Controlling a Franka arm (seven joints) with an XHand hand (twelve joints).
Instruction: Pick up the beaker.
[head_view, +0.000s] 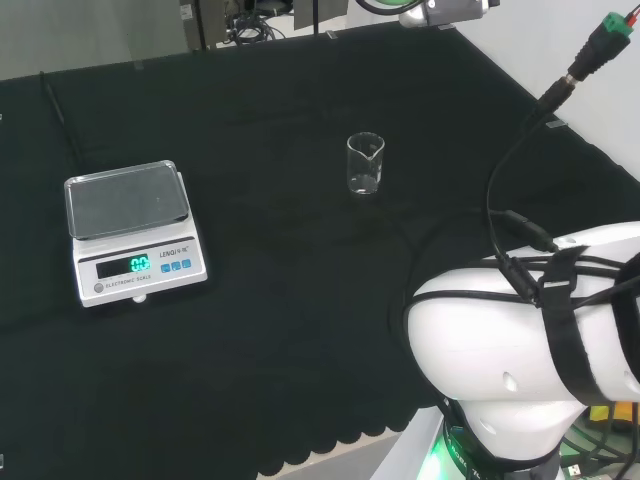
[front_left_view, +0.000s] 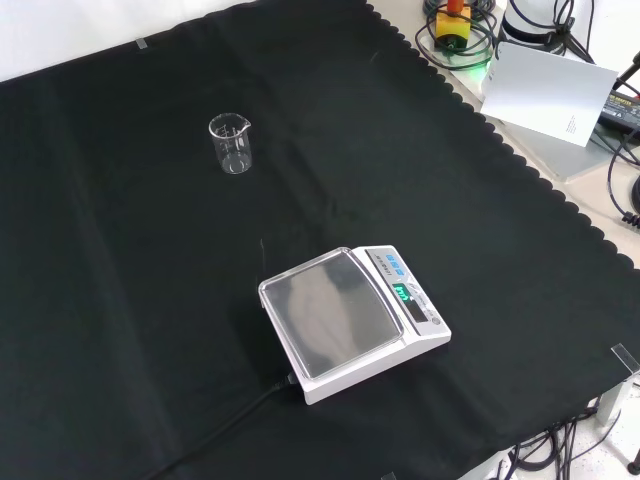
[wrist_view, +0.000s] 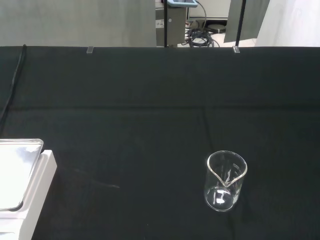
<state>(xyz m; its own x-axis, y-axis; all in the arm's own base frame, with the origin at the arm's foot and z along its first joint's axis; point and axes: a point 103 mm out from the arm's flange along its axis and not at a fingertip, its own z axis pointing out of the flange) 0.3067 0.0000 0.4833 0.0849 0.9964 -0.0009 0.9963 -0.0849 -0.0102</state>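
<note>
A small clear glass beaker (head_view: 365, 163) stands upright and empty on the black cloth, near the middle of the head view. In the front view the beaker (front_left_view: 231, 143) is at the upper left. The wrist view looks at the beaker (wrist_view: 226, 181) from some way off, its spout turned toward the camera. Nothing touches it.
A white digital scale (head_view: 133, 232) with a steel pan and lit display sits on the cloth at the left of the head view; the scale (front_left_view: 350, 319) is in the lower middle of the front view, its black cable running off toward the cloth's edge. The arm's white link (head_view: 530, 350) stands at the lower right.
</note>
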